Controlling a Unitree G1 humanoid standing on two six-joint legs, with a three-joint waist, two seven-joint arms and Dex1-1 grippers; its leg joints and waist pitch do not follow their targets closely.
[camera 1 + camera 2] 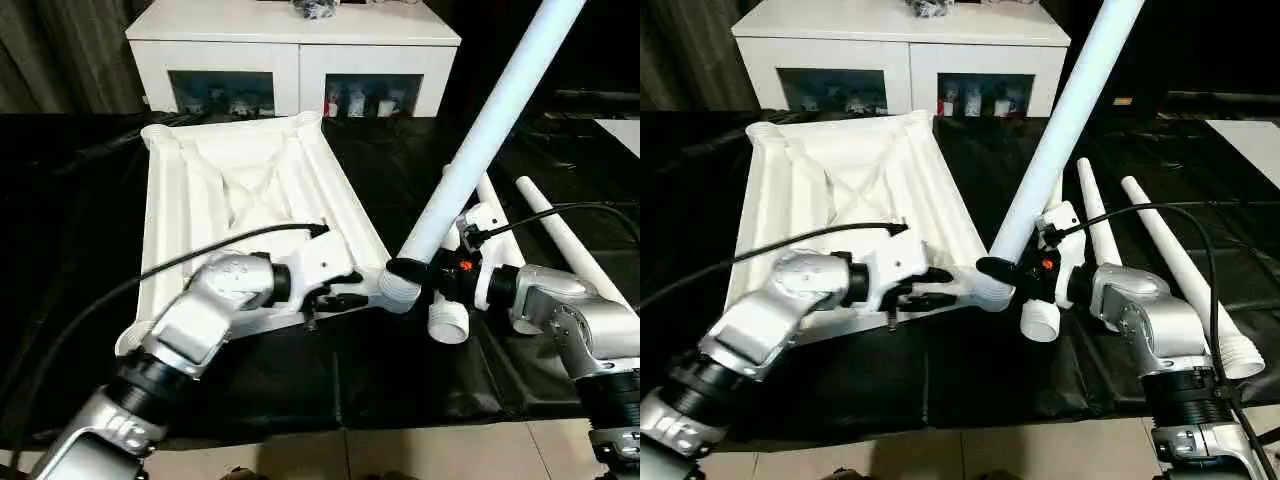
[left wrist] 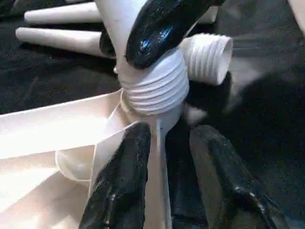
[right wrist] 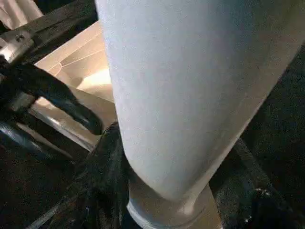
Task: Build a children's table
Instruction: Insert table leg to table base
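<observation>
Two grippers meet near the black table's (image 1: 300,390) front edge, the left gripper (image 1: 345,290) open by the tabletop's (image 1: 200,190) corner, the right gripper (image 1: 1015,275) squeezing a tilted leg (image 1: 480,140), white cabinet (image 1: 290,50) behind.

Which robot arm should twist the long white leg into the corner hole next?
Probably the right. The right gripper is clamped round the tilted leg just above its threaded end, which sits at the table top's near corner. The left gripper is beside that corner, fingers apart, not holding the leg.
</observation>
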